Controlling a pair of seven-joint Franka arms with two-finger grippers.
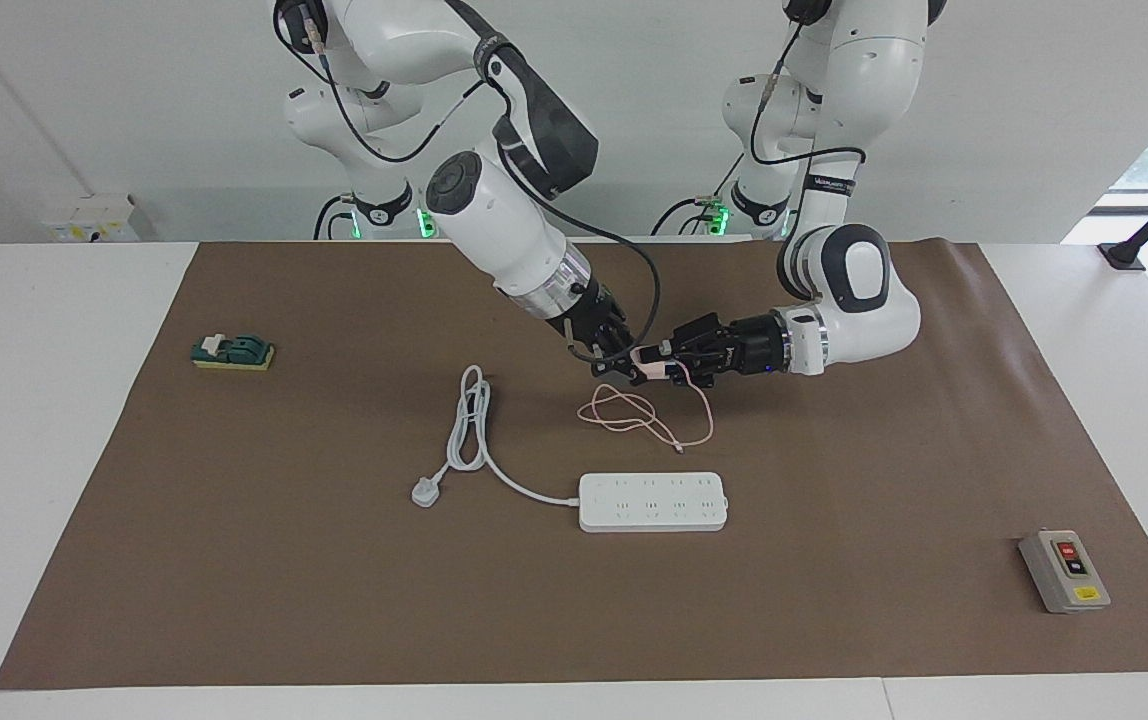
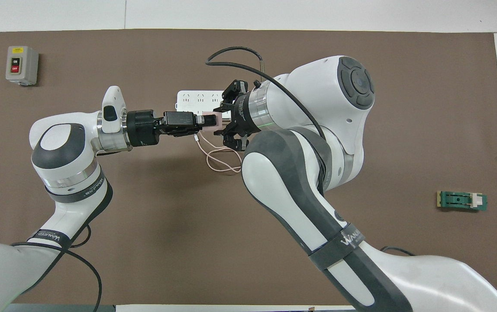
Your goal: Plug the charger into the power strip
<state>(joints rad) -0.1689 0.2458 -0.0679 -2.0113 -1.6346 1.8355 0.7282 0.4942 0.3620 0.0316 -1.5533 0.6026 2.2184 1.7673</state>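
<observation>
The pale pink charger (image 1: 648,373) (image 2: 209,120) is held well above the mat between the two grippers. My left gripper (image 1: 668,370) (image 2: 200,123) lies level, reaching toward the right arm's end, and is shut on the charger's end facing it. My right gripper (image 1: 624,364) (image 2: 223,124) slants down to the charger's other end and touches it. The thin pink cable (image 1: 634,415) (image 2: 220,158) hangs from the charger and lies looped on the mat. The white power strip (image 1: 654,502) (image 2: 194,99) lies flat, farther from the robots than the cable, partly hidden under the grippers in the overhead view.
The strip's thick white cord (image 1: 469,425) ends in a white plug (image 1: 424,492) toward the right arm's end. A grey button box (image 1: 1064,570) (image 2: 22,65) sits toward the left arm's end. A green block (image 1: 232,352) (image 2: 462,200) lies toward the right arm's end.
</observation>
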